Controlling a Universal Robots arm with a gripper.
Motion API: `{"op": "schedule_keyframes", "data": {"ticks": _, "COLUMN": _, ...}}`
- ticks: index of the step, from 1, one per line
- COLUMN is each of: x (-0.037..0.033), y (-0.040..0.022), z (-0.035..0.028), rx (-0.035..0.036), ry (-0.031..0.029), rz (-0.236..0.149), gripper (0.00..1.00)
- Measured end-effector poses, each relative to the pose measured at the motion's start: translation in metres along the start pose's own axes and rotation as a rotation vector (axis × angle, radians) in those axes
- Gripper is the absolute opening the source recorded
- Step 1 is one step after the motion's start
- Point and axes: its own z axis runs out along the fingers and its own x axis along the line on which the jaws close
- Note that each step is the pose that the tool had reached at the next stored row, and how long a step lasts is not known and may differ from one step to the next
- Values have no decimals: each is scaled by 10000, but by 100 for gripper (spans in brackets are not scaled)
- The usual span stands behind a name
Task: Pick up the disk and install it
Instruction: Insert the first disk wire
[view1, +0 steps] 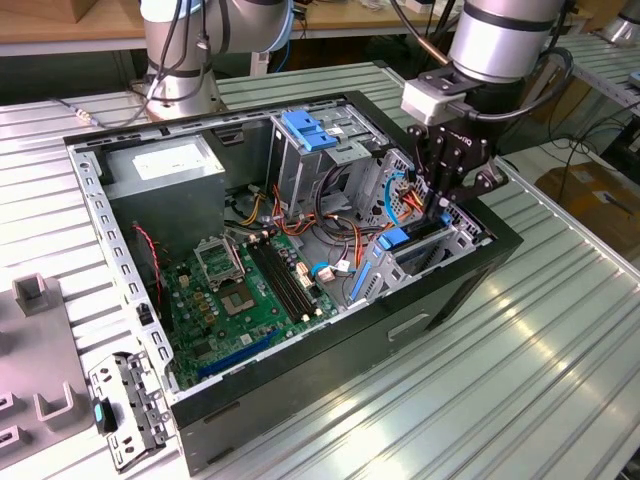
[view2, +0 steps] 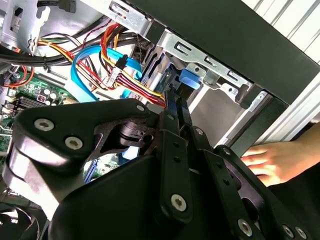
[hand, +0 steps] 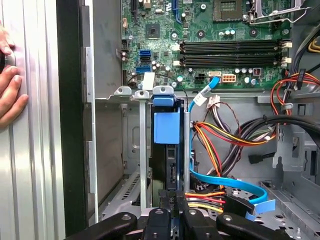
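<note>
The disk (view1: 398, 238) stands on edge in the drive bay at the corner of the open computer case (view1: 330, 360) on the exterior view's right. Its blue carrier tab shows in both wrist views, as disk (hand: 166, 127) and disk (view2: 189, 78), sitting between the bay's metal rails. My gripper (view1: 440, 205) reaches down into the case from above, and its black fingers (hand: 172, 202) are shut on the thin dark edge of the disk. The gripper (view2: 176, 107) hides most of the disk's body.
Orange, yellow and blue cables (hand: 225, 195) crowd the bay's side. The green motherboard (view1: 250, 290), the grey power-supply box (view1: 170, 170) and a grey drive cage with a blue latch (view1: 305, 130) fill the case. A person's hand (hand: 10, 85) rests outside the case wall. A metal bracket (view1: 125, 405) lies on the table.
</note>
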Motion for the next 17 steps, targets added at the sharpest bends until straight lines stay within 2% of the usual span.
{"op": "schedule_keyframes", "data": {"ticks": 4, "x": -4, "y": 1, "z": 2, "rx": -17, "ry": 31, "rz": 135, "gripper": 16}}
{"op": "schedule_keyframes", "data": {"ticks": 5, "x": -42, "y": 2, "z": 19, "rx": -37, "ry": 62, "rz": 268, "gripper": 16}}
{"op": "schedule_keyframes", "data": {"ticks": 6, "x": -65, "y": 1, "z": 33, "rx": -47, "ry": 168, "rz": 345, "gripper": 16}}
{"op": "schedule_keyframes", "data": {"ticks": 7, "x": -72, "y": -6, "z": 79, "rx": -50, "ry": 176, "rz": 366, "gripper": 16}}
{"op": "schedule_keyframes", "data": {"ticks": 9, "x": -62, "y": -23, "z": 106, "rx": -32, "ry": 179, "rz": 379, "gripper": 16}}
{"op": "schedule_keyframes", "data": {"ticks": 10, "x": -52, "y": -22, "z": 107, "rx": 99, "ry": 177, "rz": 396, "gripper": 16}}
{"op": "schedule_keyframes", "data": {"ticks": 11, "x": -47, "y": -27, "z": 70, "rx": 225, "ry": 159, "rz": 400, "gripper": 17}}
{"op": "schedule_keyframes", "data": {"ticks": 12, "x": -37, "y": -31, "z": -6, "rx": 302, "ry": 169, "rz": 404, "gripper": 24}}
{"op": "schedule_keyframes", "data": {"ticks": 13, "x": -27, "y": -35, "z": -79, "rx": 385, "ry": 166, "rz": 414, "gripper": 24}}
{"op": "schedule_keyframes", "data": {"ticks": 14, "x": -25, "y": -36, "z": -97, "rx": 490, "ry": 166, "rz": 430, "gripper": 24}}
{"op": "schedule_keyframes", "data": {"ticks": 16, "x": -25, "y": -37, "z": -97, "rx": 572, "ry": 162, "rz": 439, "gripper": 24}}
{"op": "schedule_keyframes", "data": {"ticks": 17, "x": -25, "y": -37, "z": -98, "rx": 572, "ry": 164, "rz": 440, "gripper": 24}}
